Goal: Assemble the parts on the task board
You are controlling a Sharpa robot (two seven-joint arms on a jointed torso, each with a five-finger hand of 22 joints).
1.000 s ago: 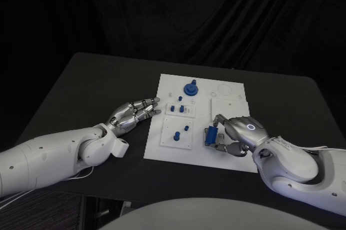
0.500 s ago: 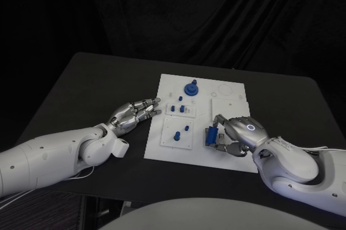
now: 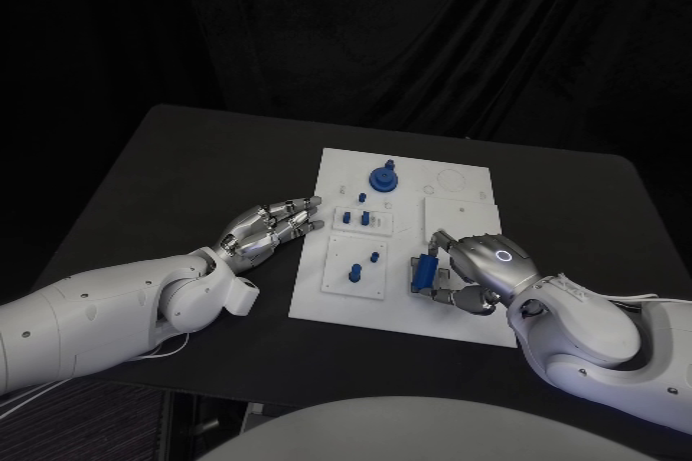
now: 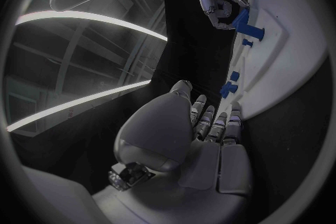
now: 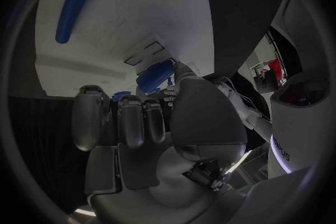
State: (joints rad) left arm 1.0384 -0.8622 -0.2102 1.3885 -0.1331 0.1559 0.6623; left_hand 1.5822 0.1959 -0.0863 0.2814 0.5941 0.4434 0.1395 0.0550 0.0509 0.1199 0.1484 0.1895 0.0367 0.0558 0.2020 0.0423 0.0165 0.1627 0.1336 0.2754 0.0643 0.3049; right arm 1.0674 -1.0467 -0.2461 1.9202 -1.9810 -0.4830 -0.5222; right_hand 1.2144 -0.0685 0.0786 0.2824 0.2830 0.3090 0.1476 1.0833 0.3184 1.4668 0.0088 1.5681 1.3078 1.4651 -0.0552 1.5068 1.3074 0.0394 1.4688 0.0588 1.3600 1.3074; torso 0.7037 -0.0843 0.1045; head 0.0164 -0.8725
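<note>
While your right hand clamps its fingers on the blue part at lower centre-right, a tilt could jam it; left hand rests empty, fingers apart.

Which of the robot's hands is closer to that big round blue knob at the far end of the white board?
Left. The left hand lies beside the board, nearer the round knob; the right hand holds a blue block at the near end.

Black table, dark curtain behind, far side.

white arms, silver hand, glowing ring
</note>
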